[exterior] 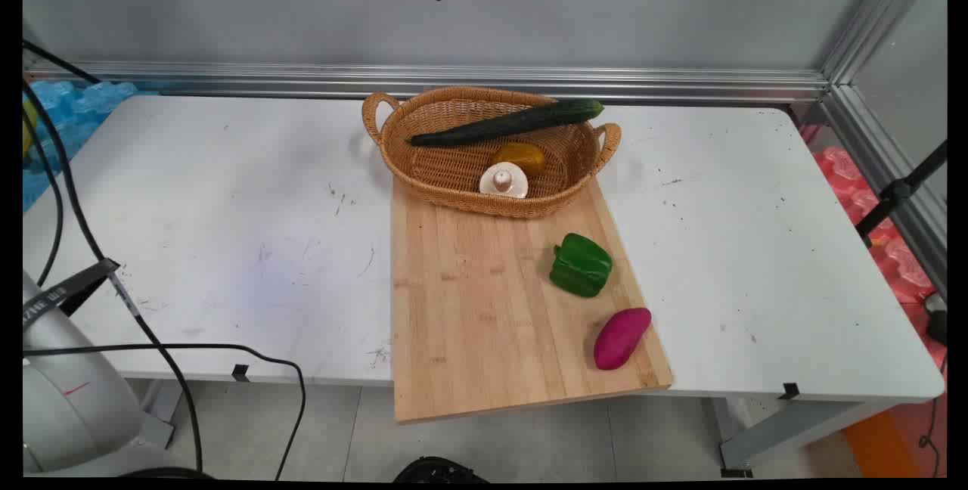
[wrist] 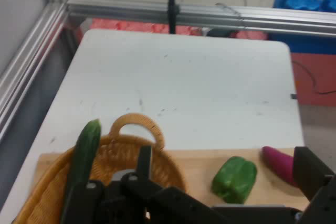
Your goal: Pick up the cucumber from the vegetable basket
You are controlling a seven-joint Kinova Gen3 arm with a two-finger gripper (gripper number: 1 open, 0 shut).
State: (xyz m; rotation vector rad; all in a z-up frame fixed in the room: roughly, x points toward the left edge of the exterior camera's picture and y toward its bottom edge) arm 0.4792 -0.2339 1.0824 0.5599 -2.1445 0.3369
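Basket: holds cucumber across its rim, yellow pepper, mushroom.
Board: green pepper, purple sweet potato near its right edge.
Tool: fingers spread, empty, raised high above the basket.
Surface: white.

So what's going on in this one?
The arm is raised high over the wicker basket, its open pincer holding nothing. A cucumber lies across the basket's rim, with a mushroom and a yellow pepper inside. The basket sits at the far end of a wooden board, where a green pepper and a purple sweet potato lie loose.
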